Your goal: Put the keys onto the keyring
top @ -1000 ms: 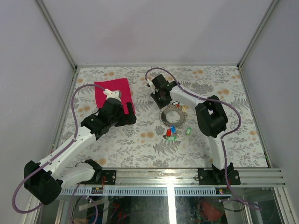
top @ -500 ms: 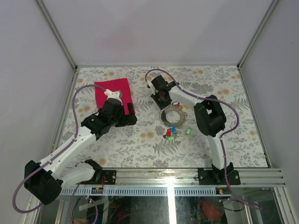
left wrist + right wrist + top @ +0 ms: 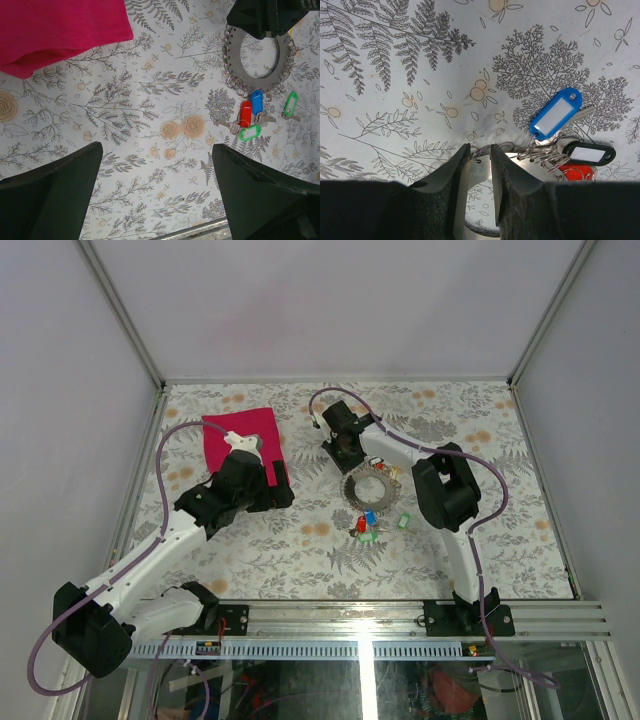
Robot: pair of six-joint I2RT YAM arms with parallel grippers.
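Right gripper [image 3: 479,165] pinches the keyring [image 3: 256,84] rim, nearly closed; keys [image 3: 556,114] just right of it; left gripper [image 3: 155,147] gapes wide, empty.

The cloth [image 3: 256,426] lies far and left on the table [image 3: 480,425]. The keyring [image 3: 231,65] lies to its right, with the keys [image 3: 368,522] just on its near side.

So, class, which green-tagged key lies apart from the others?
The lone green-tagged key nearest the right arm; the other green-tagged key sits with the red tag and blue tag.

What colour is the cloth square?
The cloth is magenta, clearest in the left wrist view.
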